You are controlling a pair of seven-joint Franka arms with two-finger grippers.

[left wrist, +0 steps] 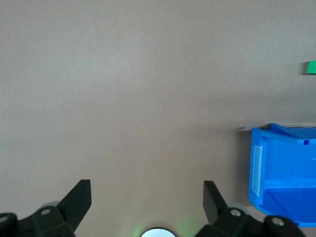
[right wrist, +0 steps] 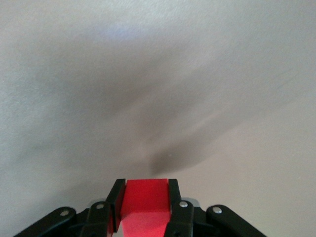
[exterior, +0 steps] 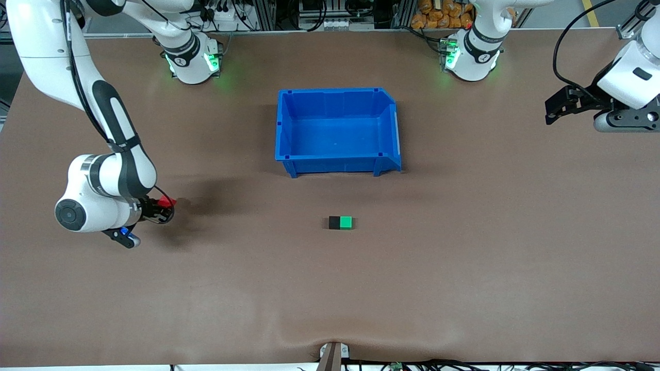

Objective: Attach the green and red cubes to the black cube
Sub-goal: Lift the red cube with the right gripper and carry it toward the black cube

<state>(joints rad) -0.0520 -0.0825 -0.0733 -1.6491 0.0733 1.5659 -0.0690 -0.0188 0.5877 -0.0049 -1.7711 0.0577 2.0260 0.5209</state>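
Reaching down from its base, your right arm folds at the elbow and carries the right gripper (exterior: 164, 207) low over the bare table (exterior: 464, 268) toward the right arm's end, its fingers clenched on the red cube (right wrist: 144, 201). From the front camera you see only a sliver of red past the wrist; the right wrist view shows the cube squeezed between both pads, its lower part cut off by the frame edge. Your left arm waits at the left arm's end, the left gripper (left wrist: 147, 195) hanging over bare table with jaws spread wide and nothing in them. You will find the green cube (exterior: 346, 222) touching the black cube (exterior: 334, 222), nearer the front camera than the blue bin (exterior: 336, 95).
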